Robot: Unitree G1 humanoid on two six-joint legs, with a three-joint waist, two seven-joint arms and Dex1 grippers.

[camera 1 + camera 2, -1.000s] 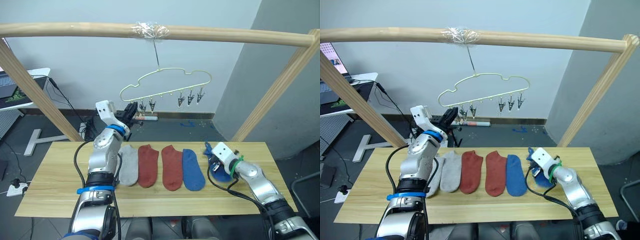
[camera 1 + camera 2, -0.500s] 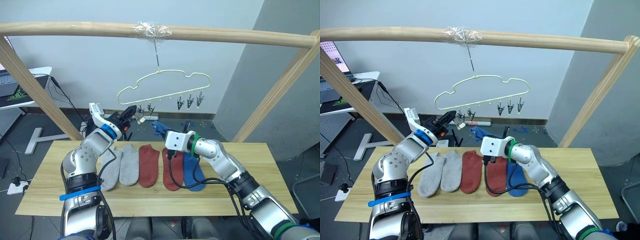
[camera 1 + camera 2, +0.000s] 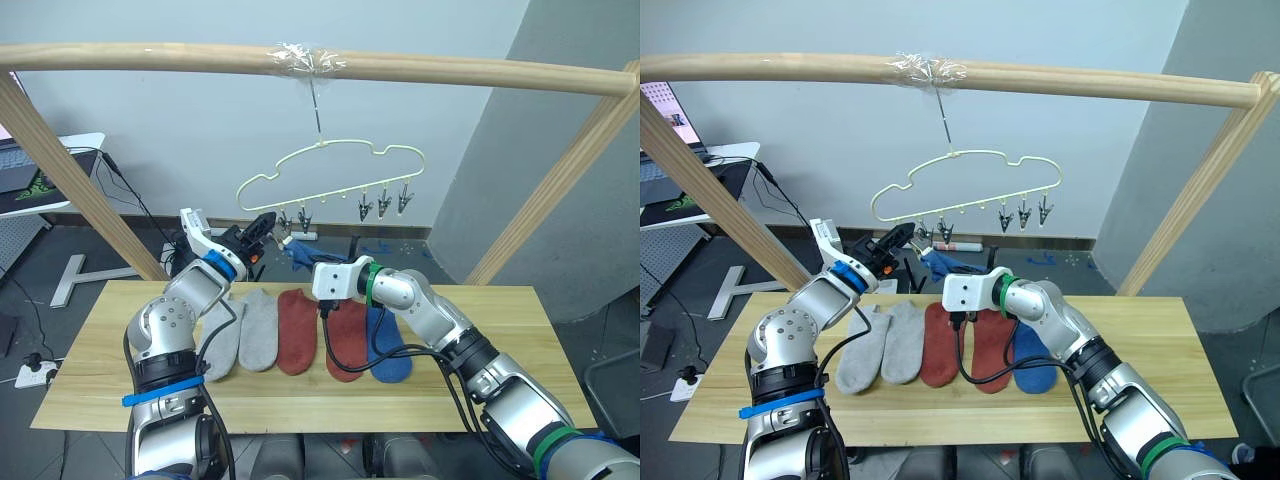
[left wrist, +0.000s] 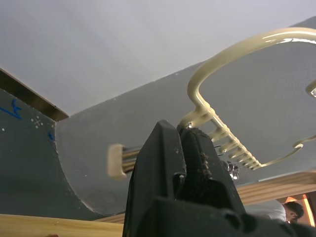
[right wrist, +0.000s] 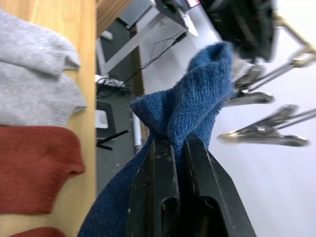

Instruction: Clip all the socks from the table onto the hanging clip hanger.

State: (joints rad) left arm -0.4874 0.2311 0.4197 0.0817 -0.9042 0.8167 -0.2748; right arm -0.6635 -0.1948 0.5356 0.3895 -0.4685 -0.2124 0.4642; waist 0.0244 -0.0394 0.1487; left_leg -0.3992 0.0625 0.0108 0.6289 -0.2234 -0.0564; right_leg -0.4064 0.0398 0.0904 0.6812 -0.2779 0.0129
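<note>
Sock (image 5: pixel 185 116) pinched in raised right tool (image 5: pixel 174 148).

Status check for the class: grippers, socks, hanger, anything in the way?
Right gripper shut on blue sock, near clips. Left gripper shut at clip hanger. Five socks on table.

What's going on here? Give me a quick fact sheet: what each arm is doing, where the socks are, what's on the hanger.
Left gripper: shut, raised by the leftmost clips of the clip hanger
Right gripper: shut on a blue sock, held up near the clips
Socks on table: five in a row, two grey, two red, one blue
Hanger: hooked on a wooden pole, no sock clipped yet
</note>
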